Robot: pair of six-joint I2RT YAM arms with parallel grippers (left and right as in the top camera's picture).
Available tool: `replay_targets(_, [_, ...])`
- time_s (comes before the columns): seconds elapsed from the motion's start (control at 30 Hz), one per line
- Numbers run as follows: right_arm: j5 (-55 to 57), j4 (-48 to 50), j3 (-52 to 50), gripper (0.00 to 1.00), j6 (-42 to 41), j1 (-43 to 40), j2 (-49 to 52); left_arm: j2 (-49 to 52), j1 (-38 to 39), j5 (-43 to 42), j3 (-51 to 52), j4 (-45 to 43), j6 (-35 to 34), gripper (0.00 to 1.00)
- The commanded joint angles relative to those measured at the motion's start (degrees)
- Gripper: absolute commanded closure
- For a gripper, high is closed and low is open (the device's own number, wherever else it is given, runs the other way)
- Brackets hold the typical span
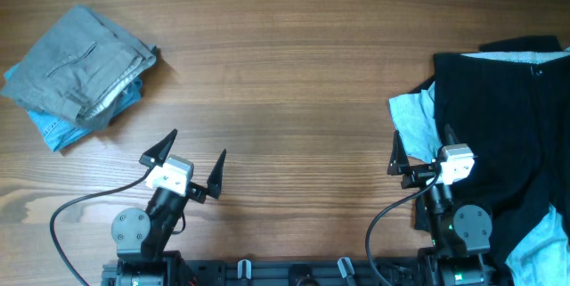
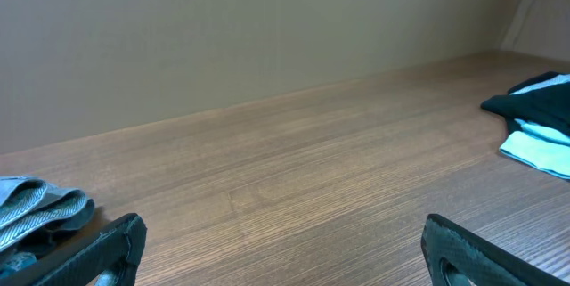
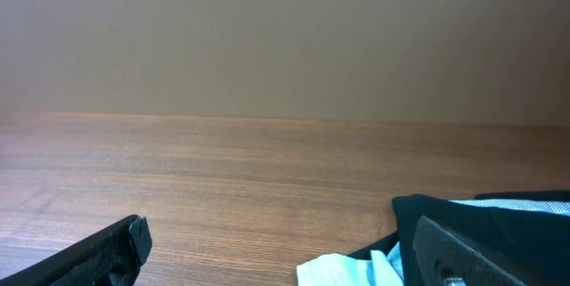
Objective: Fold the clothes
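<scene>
Table: bare wood table (image 1: 294,72); both arms sit at the near edge.
Left gripper (image 1: 196,148): released, fingers spread wide, nothing between them. It sits over bare wood at near left, well apart from any cloth.
Right gripper (image 1: 420,139): also released and holding nothing, jaws wide. Its left finger is over bare wood just beside the cloth pile. Its right finger is over dark cloth, and I cannot tell whether it touches.
Black garment (image 1: 499,117): large and rumpled, spread over the right end of the table and running off the right edge of the overhead view. A pale strip shows along its far edge.
Pale blue T-shirt (image 1: 414,117): mostly under the black garment. One bunched corner pokes out on the left side of the pile, and another patch shows at near right.
Grey trousers (image 1: 80,63): folded into a compact bundle at far left.
Blue denim piece (image 1: 49,130): beneath the grey trousers, with its near edge sticking out.
Wrist views: the left wrist view shows the trousers at its left margin. The right wrist view has dark cloth under its right finger (image 3: 481,250).
</scene>
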State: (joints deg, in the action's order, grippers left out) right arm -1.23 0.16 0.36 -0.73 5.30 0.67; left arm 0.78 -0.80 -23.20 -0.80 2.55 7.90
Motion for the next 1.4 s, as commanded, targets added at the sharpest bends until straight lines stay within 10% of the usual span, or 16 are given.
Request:
replay_targets(0.0, [0.39,0.17,-0.07,0.00,0.72,0.09,0.13,-0.39,0.33,8.52,0.46,0.26,0.70,0.00])
replay_targets(1.17, [-3.63,0.37,0.61,0.00,0.52,0.09,0.13,-0.39,0.33,4.55,0.37,-3.32,0.59,0.00])
replay_targets(1.37, [-5.88,-6.29,10.60,0.00,-7.54,0.09,2.58,2.82,0.31,8.83,-8.20,-1.75,-8.70,0.00])
